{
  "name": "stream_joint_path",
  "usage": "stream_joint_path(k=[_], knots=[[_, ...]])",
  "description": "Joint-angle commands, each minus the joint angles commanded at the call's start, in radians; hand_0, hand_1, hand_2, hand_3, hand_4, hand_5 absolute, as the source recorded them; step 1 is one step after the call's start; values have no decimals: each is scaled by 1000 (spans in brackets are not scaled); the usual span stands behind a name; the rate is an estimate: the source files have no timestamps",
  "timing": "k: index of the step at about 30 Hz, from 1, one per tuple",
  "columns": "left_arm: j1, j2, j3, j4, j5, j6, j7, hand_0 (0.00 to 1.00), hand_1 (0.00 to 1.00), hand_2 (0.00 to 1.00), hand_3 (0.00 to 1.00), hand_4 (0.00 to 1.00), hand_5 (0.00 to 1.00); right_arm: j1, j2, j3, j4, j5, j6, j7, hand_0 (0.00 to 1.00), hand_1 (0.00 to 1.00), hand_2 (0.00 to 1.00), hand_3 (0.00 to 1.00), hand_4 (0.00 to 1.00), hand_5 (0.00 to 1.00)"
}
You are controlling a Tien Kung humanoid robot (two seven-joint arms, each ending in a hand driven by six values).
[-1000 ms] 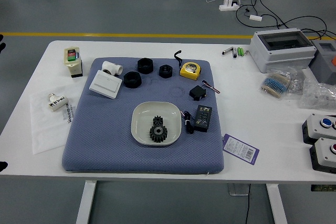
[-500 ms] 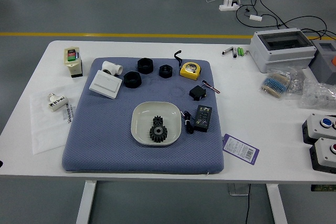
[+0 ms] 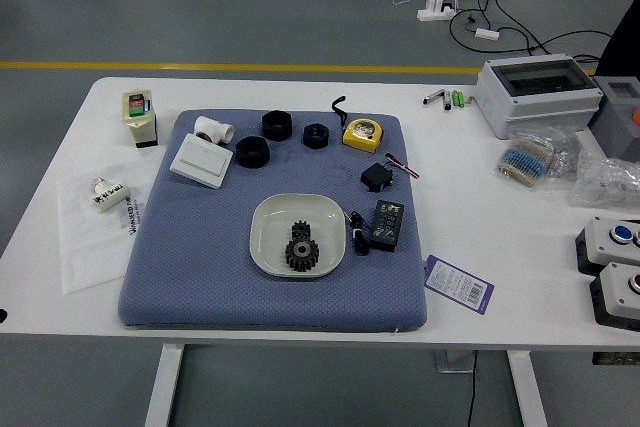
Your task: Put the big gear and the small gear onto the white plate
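Observation:
At the far left edge in the head view, only a small black tip of my left hand (image 3: pixel 3 315) shows, well away from the plate. A dark form cut off by the upper right edge appears to be part of my right arm (image 3: pixel 622 45); its hand cannot be made out. The white plate (image 3: pixel 268 256) rests on the blue mat. Inside it lie the big black gear (image 3: pixel 301 255) and, just behind and touching or overlapping it, the small black gear (image 3: pixel 301 231). Neither hand is near them.
Black rings (image 3: pixel 252 152), a white switch panel (image 3: pixel 201 160), a yellow tape measure (image 3: pixel 362 134) and a black adapter (image 3: pixel 387 225) share the mat (image 3: pixel 200 247). Bottle (image 3: pixel 140 117) and plastic bag (image 3: pixel 85 237) are left; a purple card (image 3: pixel 459 284) and button boxes (image 3: pixel 615 292) right.
The dark form has come into view at the upper right edge. At the left edge, less of the black hand shows than a second ago. Plate and gears have not moved.

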Motion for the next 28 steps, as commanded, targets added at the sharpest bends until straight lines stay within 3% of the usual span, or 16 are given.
stream_joint_path(k=[28], knots=[[-2,-3,-10,12,-1,-5,13,914,931,998,900,957,998,1,2,14,3,-26,-4,-12,598,619,718,527,706,691]])
